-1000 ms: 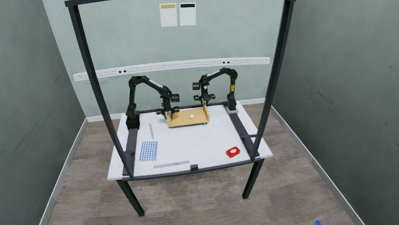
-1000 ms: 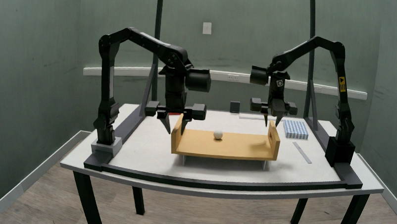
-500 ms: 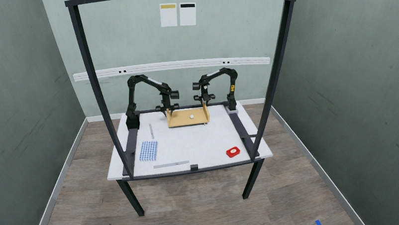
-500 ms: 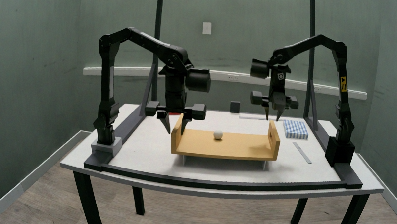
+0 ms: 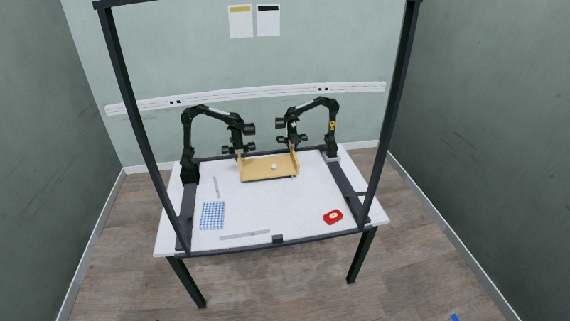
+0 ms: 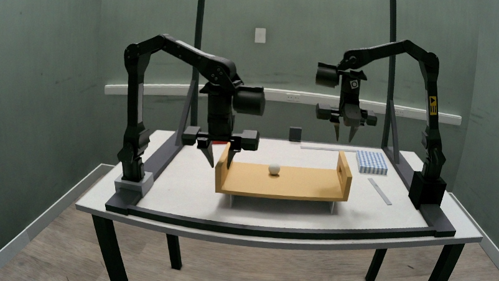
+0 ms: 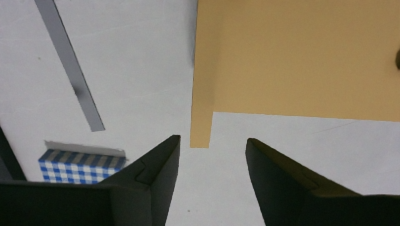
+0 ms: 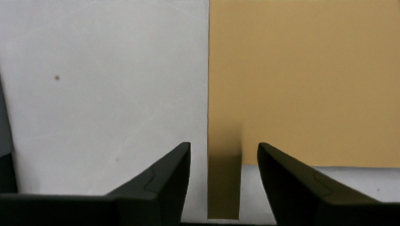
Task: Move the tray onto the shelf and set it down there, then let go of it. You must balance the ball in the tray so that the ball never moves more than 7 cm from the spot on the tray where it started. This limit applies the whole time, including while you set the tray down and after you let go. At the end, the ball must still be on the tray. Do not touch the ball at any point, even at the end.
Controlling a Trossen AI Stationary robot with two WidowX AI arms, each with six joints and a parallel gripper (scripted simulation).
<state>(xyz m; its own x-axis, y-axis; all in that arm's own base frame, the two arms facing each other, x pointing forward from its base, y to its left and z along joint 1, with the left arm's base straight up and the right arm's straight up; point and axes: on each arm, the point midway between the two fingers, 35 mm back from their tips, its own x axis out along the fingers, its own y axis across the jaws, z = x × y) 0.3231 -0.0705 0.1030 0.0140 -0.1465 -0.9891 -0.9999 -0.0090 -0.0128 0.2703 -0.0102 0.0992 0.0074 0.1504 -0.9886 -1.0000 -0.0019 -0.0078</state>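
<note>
White ball [image 5: 273, 166] [image 6: 274, 169] whole outside wrist views

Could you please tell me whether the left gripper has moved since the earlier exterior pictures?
Yes, the left gripper has risen, leaving a wider gap above the tray's end wall.
</note>
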